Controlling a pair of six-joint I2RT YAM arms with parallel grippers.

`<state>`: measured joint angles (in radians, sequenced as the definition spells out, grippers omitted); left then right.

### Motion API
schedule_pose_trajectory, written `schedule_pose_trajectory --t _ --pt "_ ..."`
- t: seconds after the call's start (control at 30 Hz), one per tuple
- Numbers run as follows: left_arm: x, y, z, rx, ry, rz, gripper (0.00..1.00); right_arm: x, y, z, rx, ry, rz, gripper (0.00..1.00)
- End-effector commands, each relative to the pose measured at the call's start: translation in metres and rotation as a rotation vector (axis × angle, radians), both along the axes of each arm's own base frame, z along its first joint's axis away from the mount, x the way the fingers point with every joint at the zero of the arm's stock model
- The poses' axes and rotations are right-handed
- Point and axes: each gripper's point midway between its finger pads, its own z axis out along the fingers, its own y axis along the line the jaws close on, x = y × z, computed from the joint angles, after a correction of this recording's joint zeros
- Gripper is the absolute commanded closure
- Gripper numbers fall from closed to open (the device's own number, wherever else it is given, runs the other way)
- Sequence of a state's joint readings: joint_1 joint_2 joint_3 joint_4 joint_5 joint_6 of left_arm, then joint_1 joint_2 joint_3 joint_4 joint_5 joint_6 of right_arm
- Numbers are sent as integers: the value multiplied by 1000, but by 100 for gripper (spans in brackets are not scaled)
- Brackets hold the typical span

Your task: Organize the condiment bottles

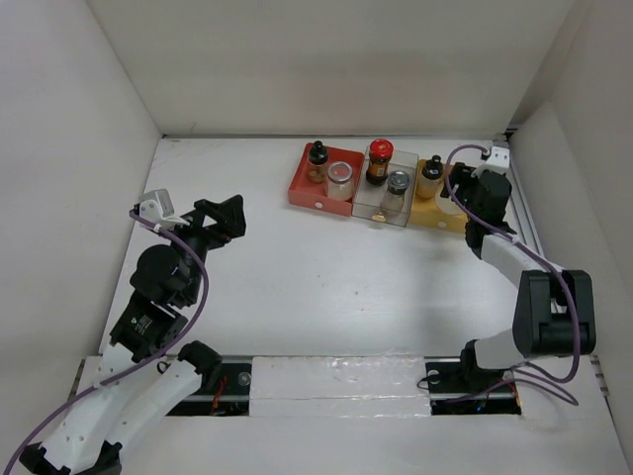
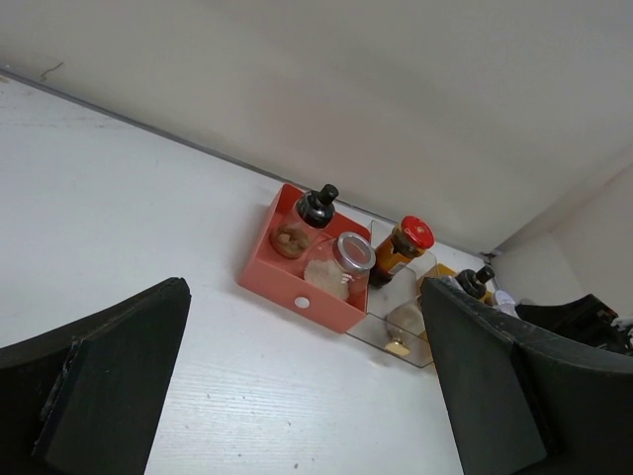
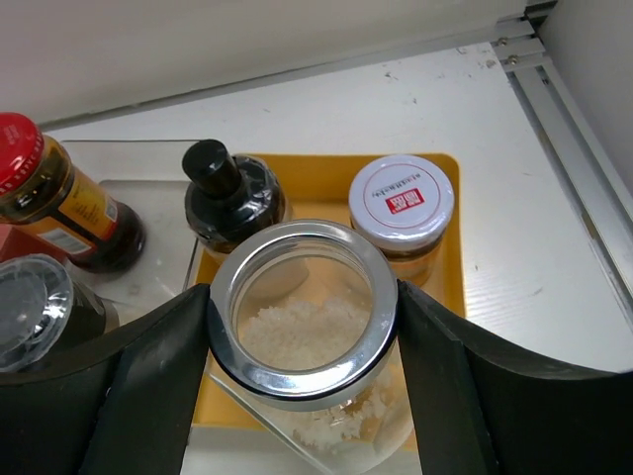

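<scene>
Gripping a clear, silver-rimmed jar of white crystals between partly spread fingers, the right gripper is holding it over the near part of the yellow tray. It is just in front of a black-capped bottle and a white-lidded jar. A red-capped bottle is standing in the grey tray alongside. The left gripper is hanging over the table well to the left, fingers spread wide and gripping nothing.

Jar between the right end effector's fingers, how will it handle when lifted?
Jar: glass with a shiny metal rim, so probably rigid but slippery and breakable. Part full of white grains, likely light. Top looks lidded; tilting probably won't spill.
</scene>
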<state>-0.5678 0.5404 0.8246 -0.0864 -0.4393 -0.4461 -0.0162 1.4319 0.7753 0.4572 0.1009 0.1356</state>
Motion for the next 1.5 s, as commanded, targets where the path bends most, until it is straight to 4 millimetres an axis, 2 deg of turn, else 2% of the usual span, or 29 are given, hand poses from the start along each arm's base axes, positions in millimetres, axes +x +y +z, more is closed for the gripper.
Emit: schedule_pose_trajectory --t 0.0,0.03,0.13,0.2,0.27,0.33,0.43,0.63,0.67,0.8,0.87,0.93,0.97,1.0,1.07,1.13,1.17,1.23,1.27,1.3,1.33,1.37,1.43,1.47 --pt "0 -2 14 -20 -42 -11 0 23 4 64 8 -223 15 42" --pt "0 -4 14 -19 -43 -20 0 26 4 54 8 -201 15 42" --pt "2 -5 12 -14 -35 -20 0 32 4 47 30 -206 -9 41" --pt "2 -5 12 -14 -35 -20 0 37 7 32 29 -182 -17 39" --pt "2 -5 12 -14 -35 -20 0 39 18 22 40 -162 -16 39" --pt "2 -5 12 -14 -35 -20 0 39 20 25 51 -175 -7 38" --pt "2 -5 12 -14 -35 -20 0 38 25 11 49 -128 2 35" --pt "4 -12 12 -7 -29 -52 0 34 33 2 87 -73 -1 24" --pt "5 -16 9 -1 -20 -63 0 31 29 2 84 -75 -19 18" --pt "6 -18 9 12 -15 -74 0 28 30 4 89 -69 -31 8" --pt "6 -18 9 12 -15 -74 0 23 28 15 88 -80 -43 1" --pt "5 -20 9 13 -15 -84 0 19 24 21 84 -85 -64 1" --pt "5 -20 9 13 -15 -84 0 15 24 33 87 -107 -63 1" --pt "5 -20 9 13 -15 -84 0 11 23 37 78 -105 -62 1" --pt "5 -20 9 13 -15 -84 0 4 32 53 73 -127 -39 1" --pt "5 -20 9 13 -15 -84 0 -10 45 79 85 -179 15 1" --pt "6 -18 9 12 -15 -73 0 -16 68 85 86 -190 97 1" --pt "6 -18 9 12 -15 -73 0 -33 94 100 99 -217 187 1" --pt "6 -18 9 12 -15 -73 0 -45 129 101 111 -218 304 1" --pt "4 -17 12 8 -23 -73 0 -54 147 100 117 -208 370 1" --pt "4 -17 12 8 -23 -73 0 -65 164 110 115 -233 439 1" --pt "2 -15 14 3 -31 -73 0 -79 188 107 110 -228 547 1" --pt "0 -14 18 2 -49 -72 0 -117 246 106 77 -219 762 1" --pt "-1 -13 16 2 -49 -72 0 -121 246 103 63 -215 774 1"
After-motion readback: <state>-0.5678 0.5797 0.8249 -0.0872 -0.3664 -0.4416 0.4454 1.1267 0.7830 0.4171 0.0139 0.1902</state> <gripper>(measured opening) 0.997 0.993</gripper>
